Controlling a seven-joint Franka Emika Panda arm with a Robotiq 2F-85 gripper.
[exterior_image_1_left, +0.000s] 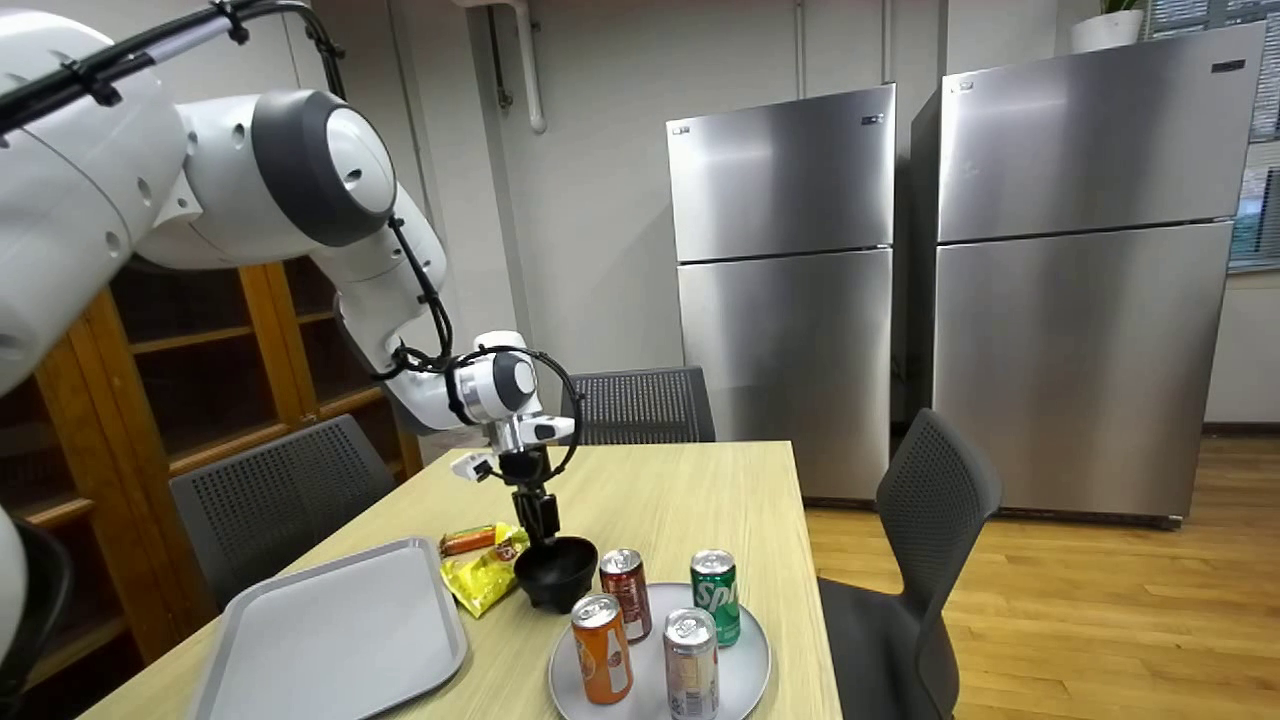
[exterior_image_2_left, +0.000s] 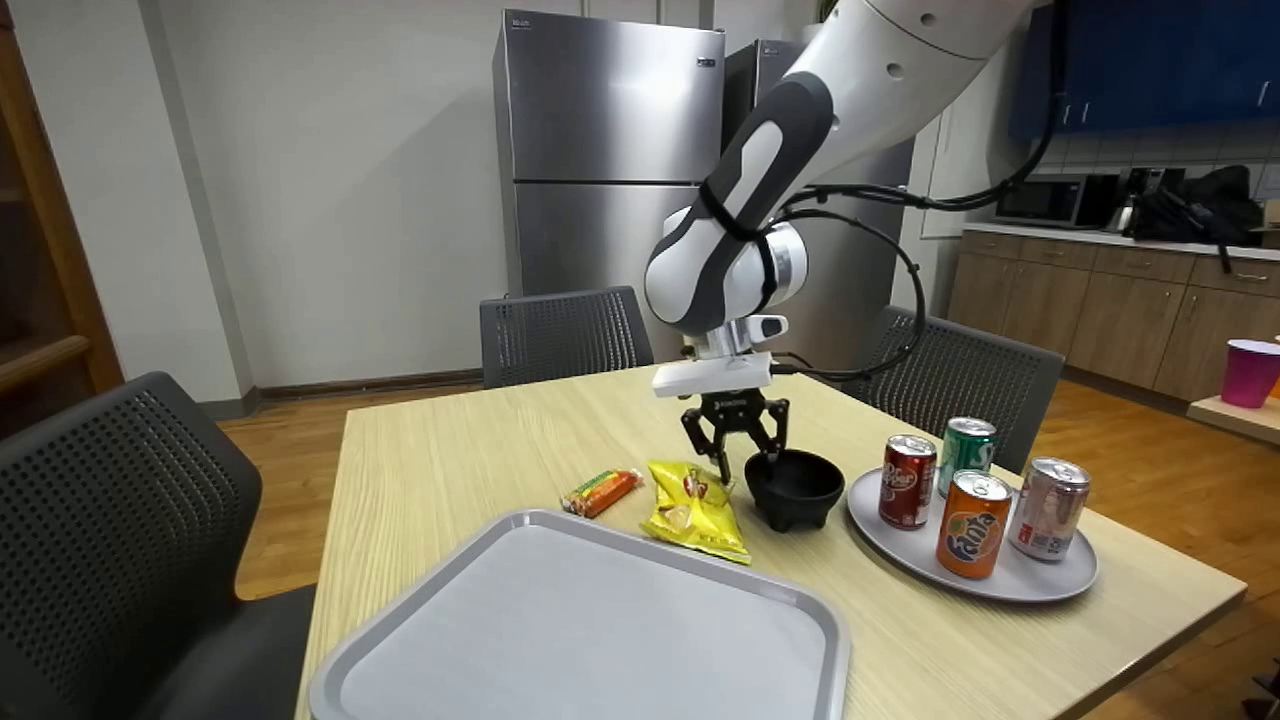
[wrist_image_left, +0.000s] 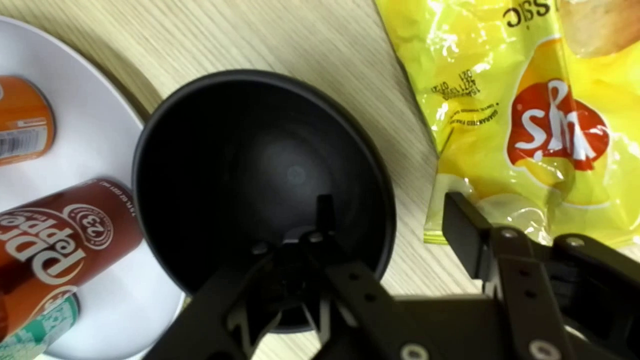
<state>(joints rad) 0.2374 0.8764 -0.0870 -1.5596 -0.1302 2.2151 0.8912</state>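
My gripper (exterior_image_2_left: 750, 466) points down at a black bowl (exterior_image_2_left: 793, 492) on the table, with its fingers spread apart and nothing between them but part of the bowl's rim. In the wrist view, one finger of the gripper (wrist_image_left: 391, 215) is over the bowl's inside (wrist_image_left: 295, 145). The opposite finger is outside the rim, over the edge of a yellow chip bag (wrist_image_left: 500, 125). Whether a finger touches the bowl or bag cannot be told. The bowl is upright and looks empty. In an exterior view, the gripper (exterior_image_1_left: 538, 515) partly hides the bowl's far side (exterior_image_1_left: 556, 575).
A grey plate (exterior_image_2_left: 905, 552) with several soda cans, including an orange can (exterior_image_2_left: 973, 525) and a dark red can (exterior_image_2_left: 908, 482), is beside the bowl. A grey tray (exterior_image_2_left: 590, 640) lies in front. An orange-wrapped snack (exterior_image_2_left: 602, 493) lies by the bag. Chairs surround the table.
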